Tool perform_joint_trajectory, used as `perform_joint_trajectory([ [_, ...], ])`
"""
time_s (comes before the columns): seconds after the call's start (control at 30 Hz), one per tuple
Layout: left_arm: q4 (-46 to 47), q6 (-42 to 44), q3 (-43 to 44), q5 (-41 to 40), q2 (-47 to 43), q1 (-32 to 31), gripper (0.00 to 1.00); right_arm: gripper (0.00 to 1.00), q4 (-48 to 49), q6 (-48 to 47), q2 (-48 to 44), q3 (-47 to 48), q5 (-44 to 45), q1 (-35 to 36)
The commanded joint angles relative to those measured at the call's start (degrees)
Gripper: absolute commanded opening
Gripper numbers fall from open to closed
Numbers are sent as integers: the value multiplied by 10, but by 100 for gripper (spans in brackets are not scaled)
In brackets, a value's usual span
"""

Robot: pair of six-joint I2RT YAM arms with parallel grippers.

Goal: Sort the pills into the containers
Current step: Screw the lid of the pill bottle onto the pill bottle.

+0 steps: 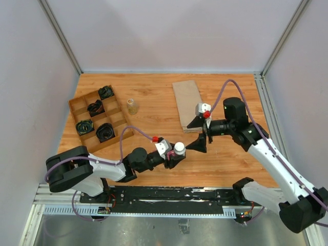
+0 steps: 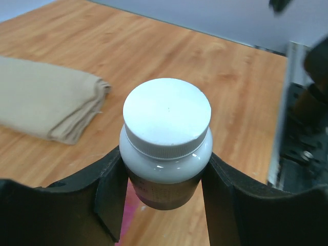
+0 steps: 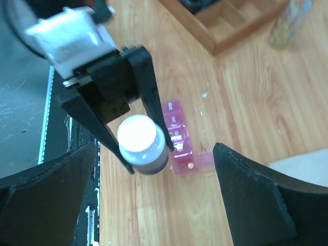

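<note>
My left gripper (image 1: 177, 154) is shut on a small bottle (image 1: 179, 148) with a white cap and holds it upright well above the table. In the left wrist view the bottle (image 2: 166, 128) sits between the two black fingers (image 2: 110, 195). The magenta-pink strip of containers (image 3: 177, 134) lies on the table below the bottle. Its end compartment is open, with the lid (image 3: 206, 160) folded out and one small pale pill (image 3: 190, 165) inside. My right gripper (image 1: 196, 134) is open and empty, hovering above the bottle (image 3: 141, 141) and the strip.
A brown wooden divided tray (image 1: 82, 105) with black items stands at the left. A small clear round bottle (image 1: 132, 106) stands beside it. A folded beige cloth (image 1: 187, 102) lies at the back middle, and also shows in the left wrist view (image 2: 46, 102).
</note>
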Motion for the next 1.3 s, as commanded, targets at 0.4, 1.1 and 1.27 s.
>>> perform_joint_trajectory([
  [0.4,-73,3,25,320,-45,1,0,98,-361,-563,35,10,-219,19],
  [1.1,-87,7,47,314,-26,1,0,64,-265,-419,67,4,-160,102],
  [1.27,-78,2,44,302,-27,1,0,52,-247,-392,71,7,-144,106],
])
